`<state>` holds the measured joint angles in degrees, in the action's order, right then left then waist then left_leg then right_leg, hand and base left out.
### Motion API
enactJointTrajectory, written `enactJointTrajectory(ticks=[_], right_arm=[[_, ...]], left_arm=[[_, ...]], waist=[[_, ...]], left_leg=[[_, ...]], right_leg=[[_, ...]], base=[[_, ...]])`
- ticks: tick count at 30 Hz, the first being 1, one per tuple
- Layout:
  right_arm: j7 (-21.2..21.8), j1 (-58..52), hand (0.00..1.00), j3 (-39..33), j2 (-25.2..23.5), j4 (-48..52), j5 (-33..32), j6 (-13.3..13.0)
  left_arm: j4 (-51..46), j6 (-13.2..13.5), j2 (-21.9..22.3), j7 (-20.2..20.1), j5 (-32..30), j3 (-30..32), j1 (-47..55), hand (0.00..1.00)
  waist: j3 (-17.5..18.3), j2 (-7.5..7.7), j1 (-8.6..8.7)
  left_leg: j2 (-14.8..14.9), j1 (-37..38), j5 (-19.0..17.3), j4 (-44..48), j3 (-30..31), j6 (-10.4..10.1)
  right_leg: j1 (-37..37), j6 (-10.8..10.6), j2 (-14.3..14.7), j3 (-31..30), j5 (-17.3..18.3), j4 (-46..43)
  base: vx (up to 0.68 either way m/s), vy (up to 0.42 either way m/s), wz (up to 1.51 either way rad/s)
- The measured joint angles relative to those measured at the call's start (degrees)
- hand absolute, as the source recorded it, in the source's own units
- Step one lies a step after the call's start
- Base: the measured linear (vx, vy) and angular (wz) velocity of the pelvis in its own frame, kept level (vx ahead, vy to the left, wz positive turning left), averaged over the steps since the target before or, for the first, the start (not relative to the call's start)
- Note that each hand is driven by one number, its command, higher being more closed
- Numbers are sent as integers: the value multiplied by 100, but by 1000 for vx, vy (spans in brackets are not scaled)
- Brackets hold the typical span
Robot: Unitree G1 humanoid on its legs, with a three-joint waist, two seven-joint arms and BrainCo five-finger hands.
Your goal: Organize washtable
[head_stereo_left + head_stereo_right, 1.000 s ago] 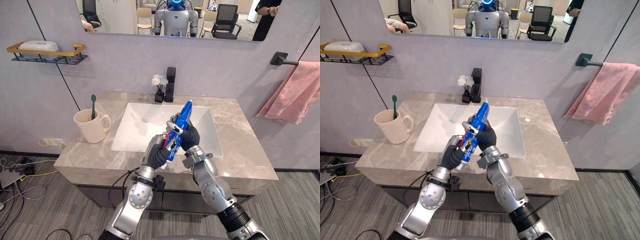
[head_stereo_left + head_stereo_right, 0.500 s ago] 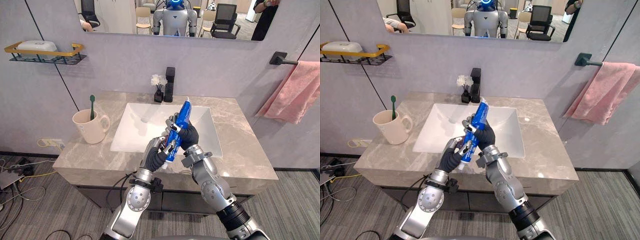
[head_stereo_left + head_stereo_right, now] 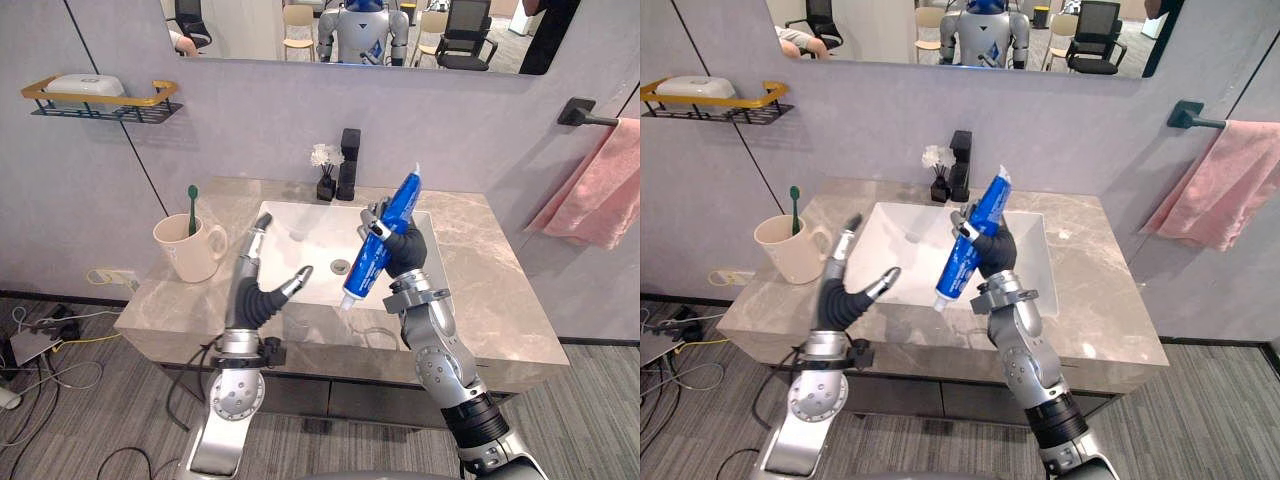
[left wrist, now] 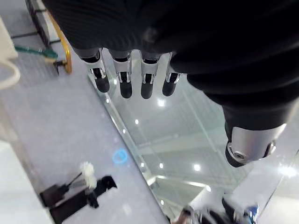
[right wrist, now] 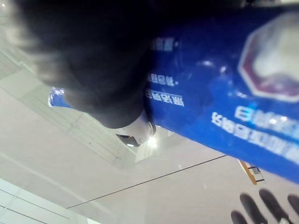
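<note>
Item, toothpaste tube: blue, white cap end down, crimped end up, tilted, held in the air over the right part of the sink basin. Change since a moment ago: both my hands were on it low at the front edge of the bench; now my right hand alone carries it, fingers and thumb curled round its middle, and it rides higher. Item, left hand: released, fingers straight and spread with the thumb apart, holding nothing, hovering over the front left of the basin. I judge the handover done and the tube ready to be put away, probably in the mug. Item, cream mug: at the bench's left end, well apart from the tube, with a green toothbrush upright in it. Obstacle: my left hand lies between tube and mug, and the toothbrush takes up part of the mug's mouth. Item, black faucet, with a small dark vase of white flowers just beside it, behind the basin. Item, wall shelf with a white soap box. Item, pink towel on its bar, far right.
</note>
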<state>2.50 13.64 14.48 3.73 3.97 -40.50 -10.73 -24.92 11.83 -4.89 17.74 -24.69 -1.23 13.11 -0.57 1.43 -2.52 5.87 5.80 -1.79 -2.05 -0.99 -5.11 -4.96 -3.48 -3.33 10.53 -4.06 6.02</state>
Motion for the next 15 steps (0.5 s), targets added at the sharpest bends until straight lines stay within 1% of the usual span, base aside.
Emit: enactJointTrajectory(ticks=[2,3,4,5,7,8,13,14,15], right_arm=[[-3,-100,100,-127,-8,157,63,0],[-1,-135,100,-158,-9,223,68,-1],[3,-232,100,-263,-18,334,75,-4],[1,-310,100,-391,-20,397,78,-9],[-4,-402,100,-598,-22,413,83,-15],[-7,-457,100,-685,-22,412,84,-14],[-8,-553,100,-820,-32,413,80,-16],[-9,-568,100,-830,-33,413,79,-16],[-9,-629,100,-868,-36,413,77,-16]], left_arm=[[5,-11,169,94,183,623,148,0],[10,-14,206,135,210,765,214,0],[59,-16,288,156,265,1041,330,0],[198,-18,364,215,278,1299,423,0],[544,-48,461,251,411,1548,454,0],[742,-87,506,254,507,1688,522,0],[1577,-255,687,231,847,2052,758,0],[1691,-261,704,227,887,2083,772,0],[2000,-270,709,223,953,2133,811,0]], waist=[[-45,3,-15],[-47,2,-16],[-47,2,-31],[-48,1,-78],[-50,-3,-160],[-50,-1,-172],[-54,-8,-163],[-54,-8,-163],[-54,-7,-163]], left_leg=[[0,-16,0,-2,28,0],[-1,-21,0,-5,34,0],[-4,-29,0,-9,55,0],[-4,-30,0,-16,61,0],[-5,-31,0,-25,68,0],[-9,-42,1,-29,94,0],[-24,-47,11,-77,125,13],[-28,-47,14,-89,135,16],[-35,-50,16,-102,157,17]], right_leg=[[-2,0,-1,31,9,0],[1,-1,-2,37,13,0],[1,-5,-5,54,23,-1],[2,-8,-6,61,29,-1],[3,-10,-17,68,33,-1],[2,-11,-48,96,41,-2],[8,-37,-70,134,65,-4],[8,-42,-73,144,69,-5],[7,-51,-80,165,76,-6]], base=[[-19,0,8],[-5,1,6],[2,2,6],[3,2,5],[-5,5,3],[-15,17,7],[-9,7,4],[-6,5,8],[-2,4,7]])
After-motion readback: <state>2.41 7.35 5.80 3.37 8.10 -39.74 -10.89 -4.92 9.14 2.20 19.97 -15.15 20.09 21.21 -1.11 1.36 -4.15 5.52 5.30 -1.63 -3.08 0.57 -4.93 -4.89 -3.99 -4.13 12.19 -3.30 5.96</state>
